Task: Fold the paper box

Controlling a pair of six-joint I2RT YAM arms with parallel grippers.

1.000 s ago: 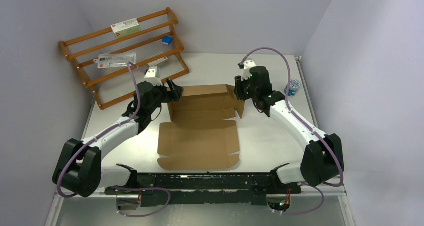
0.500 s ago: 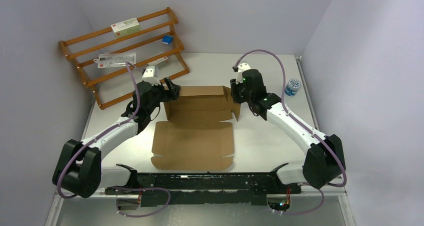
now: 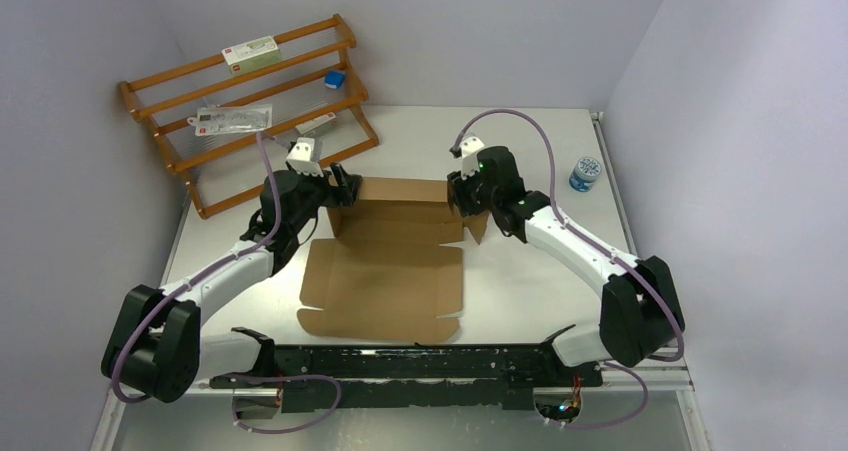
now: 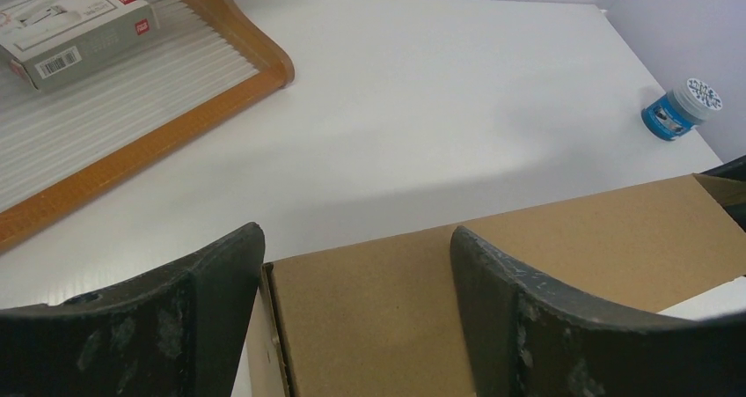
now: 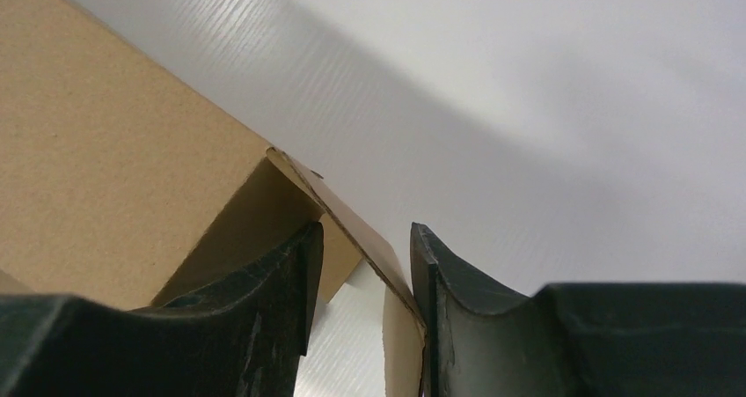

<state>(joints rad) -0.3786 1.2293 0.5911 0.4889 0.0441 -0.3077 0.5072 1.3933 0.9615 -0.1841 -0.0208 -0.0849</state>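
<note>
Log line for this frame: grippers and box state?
left gripper: open, astride rear wall corner | right gripper: open, around side flap | paper box: rear wall up, front panel flat

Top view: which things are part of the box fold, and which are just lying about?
Job:
- paper box
- left gripper, open astride the box's far-left corner
- right gripper, open around the far-right flap

Lying about:
- wooden rack
- white carton, clear packet and blue block on the rack
- small blue jar
</note>
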